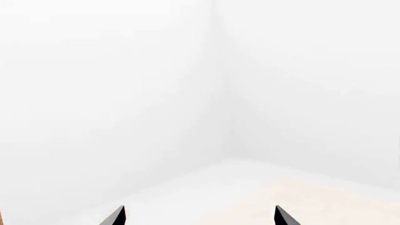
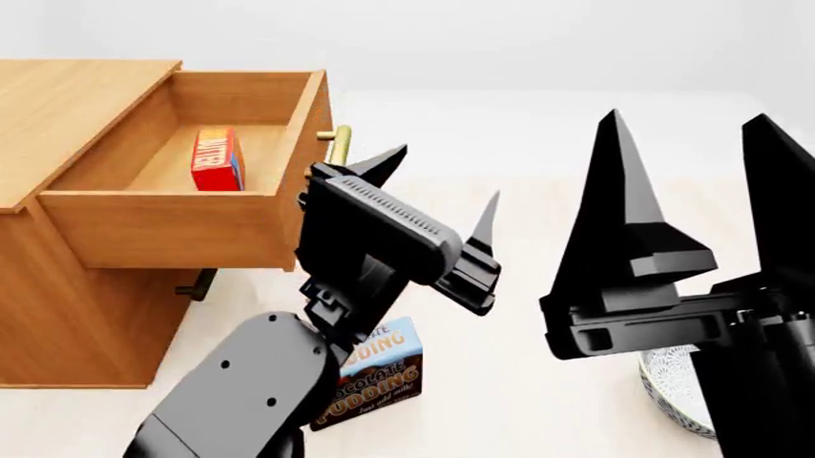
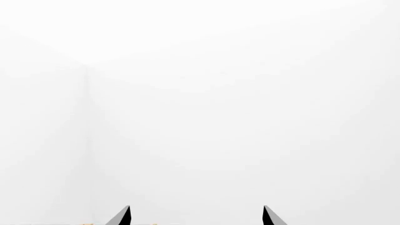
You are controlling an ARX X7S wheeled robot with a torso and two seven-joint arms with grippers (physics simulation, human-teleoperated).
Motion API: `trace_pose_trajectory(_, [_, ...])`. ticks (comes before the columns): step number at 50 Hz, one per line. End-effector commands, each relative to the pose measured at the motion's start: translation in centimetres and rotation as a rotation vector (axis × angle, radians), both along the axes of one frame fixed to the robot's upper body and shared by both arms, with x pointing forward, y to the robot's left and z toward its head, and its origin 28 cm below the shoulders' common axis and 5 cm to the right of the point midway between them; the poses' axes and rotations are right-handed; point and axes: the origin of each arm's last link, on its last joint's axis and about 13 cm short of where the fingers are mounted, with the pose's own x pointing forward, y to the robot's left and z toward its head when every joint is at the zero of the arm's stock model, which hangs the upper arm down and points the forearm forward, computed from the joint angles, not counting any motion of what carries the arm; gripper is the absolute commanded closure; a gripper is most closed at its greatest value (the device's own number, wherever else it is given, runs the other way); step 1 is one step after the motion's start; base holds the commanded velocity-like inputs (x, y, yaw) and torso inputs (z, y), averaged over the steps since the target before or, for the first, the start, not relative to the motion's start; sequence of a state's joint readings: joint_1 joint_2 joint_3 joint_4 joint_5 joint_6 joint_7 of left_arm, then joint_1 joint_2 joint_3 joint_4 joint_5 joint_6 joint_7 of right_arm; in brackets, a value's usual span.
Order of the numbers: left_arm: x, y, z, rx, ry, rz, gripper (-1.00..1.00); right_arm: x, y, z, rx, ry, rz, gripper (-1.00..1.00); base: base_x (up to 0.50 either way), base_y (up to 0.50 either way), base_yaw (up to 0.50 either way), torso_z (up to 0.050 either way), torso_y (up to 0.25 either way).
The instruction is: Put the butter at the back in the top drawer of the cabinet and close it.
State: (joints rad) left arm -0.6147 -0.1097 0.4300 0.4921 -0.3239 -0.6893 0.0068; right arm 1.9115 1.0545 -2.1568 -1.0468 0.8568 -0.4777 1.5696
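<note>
- Already the butter [image 2: 218, 158] lies inside the top drawer [image 2: 191, 227], on its floor, and neither gripper touches it.
- We see the drawer pulled well out of the cabinet, its brass handle [image 2: 338, 145] showing at the front edge.
- Our left gripper [image 2: 440, 205] sits just beside the drawer front, near the handle; its two dark fingers are spread apart with nothing between them.
- Our left wrist view shows the same: two fingertips [image 1: 115, 216] well apart against white walls and pale floor.
- Our right gripper [image 2: 694, 162] is raised at the right, well apart from the drawer, fingers pointing up and spread, holding nothing.
- Our right wrist view shows only separated fingertips [image 3: 122, 216] against white.
- A pudding box [image 2: 377, 374] stands on the floor behind our left arm, partly hidden by it.
- A white bowl [image 2: 667, 389] with a patterned wall sits on the floor at lower right, mostly hidden by our right arm.
</note>
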Motion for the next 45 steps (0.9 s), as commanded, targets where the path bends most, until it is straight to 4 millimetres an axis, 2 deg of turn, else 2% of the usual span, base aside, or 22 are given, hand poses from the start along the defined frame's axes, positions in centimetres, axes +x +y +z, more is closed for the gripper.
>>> trace_pose_trajectory(1, [1.9,-0.5,-2.4,0.012,0.058,0.012,-1.00,0.0,0.0,-0.1,-0.004,0.001,0.003,-1.00,0.00,0.00,0.00,0.000,0.000])
trace_pose_trajectory(12, [3.4,-0.5,-3.6,0.031,0.103,0.042,-1.00,0.0,0.0,0.0,-0.006,0.002,0.002,-1.00,0.00,0.00,0.00,0.000,0.000])
trace_pose_trajectory(23, [5.9,0.7,-5.0,0.091,0.147,0.218,-1.00,-0.1,-0.1,0.1,-0.003,0.003,0.005,-1.00,0.00,0.00,0.00,0.000,0.000])
trace_pose_trajectory(34, [7.8,2.4,-5.2,0.099,0.160,0.348,-1.00,-0.1,0.0,0.3,-0.002,0.007,0.011,-1.00,0.00,0.00,0.00,0.000,0.000])
trace_pose_trajectory(45, [8.7,3.5,-4.7,0.096,0.154,0.397,-1.00,0.0,0.2,0.1,-0.002,0.014,0.020,-1.00,0.00,0.00,0.00,0.000,0.000])
